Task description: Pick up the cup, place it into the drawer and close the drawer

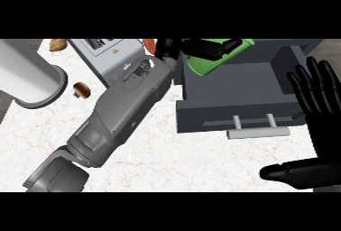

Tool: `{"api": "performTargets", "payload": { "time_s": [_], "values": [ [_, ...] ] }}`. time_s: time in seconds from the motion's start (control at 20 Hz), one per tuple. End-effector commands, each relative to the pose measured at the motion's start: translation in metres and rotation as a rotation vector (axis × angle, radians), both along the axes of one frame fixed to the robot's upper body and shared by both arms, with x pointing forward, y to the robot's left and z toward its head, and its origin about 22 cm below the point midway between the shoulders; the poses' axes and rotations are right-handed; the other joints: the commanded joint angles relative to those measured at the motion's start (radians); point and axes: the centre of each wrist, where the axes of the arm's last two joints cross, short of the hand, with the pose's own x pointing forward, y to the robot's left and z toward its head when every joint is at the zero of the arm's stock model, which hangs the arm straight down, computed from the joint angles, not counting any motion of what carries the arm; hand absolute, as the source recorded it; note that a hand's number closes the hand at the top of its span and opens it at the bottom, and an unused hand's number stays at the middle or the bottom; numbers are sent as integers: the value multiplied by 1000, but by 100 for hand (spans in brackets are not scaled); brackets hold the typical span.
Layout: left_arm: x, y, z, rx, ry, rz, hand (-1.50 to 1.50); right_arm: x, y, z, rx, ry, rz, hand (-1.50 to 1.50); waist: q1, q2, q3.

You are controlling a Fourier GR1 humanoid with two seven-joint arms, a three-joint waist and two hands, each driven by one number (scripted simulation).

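The bright green cup [212, 62] is held tilted over the back of the open dark grey drawer [233, 97], the black left hand [208, 47] curled round it. The right hand [318, 101] is seen at the right edge of the white marble table [200, 162], fingers straight and spread, clasping nothing. A grey cylinder [30, 74] stands toward the table's left edge.
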Motion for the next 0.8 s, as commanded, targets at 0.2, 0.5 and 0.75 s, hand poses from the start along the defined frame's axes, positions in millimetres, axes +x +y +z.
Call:
{"api": "performTargets", "payload": {
  "time_s": [0.2,0.5,0.75],
  "values": [
    [-3,-10,-13,94,15,-6,150,13,8,3,2,-6,41,-150,-31,6,1],
    [-6,-10,-32,230,2,36,150,9,6,-1,7,-6,58,-150,-54,10,2],
    [-6,-14,-28,258,20,65,-150,10,18,12,18,-21,76,-150,-59,13,1]
  ]
}}
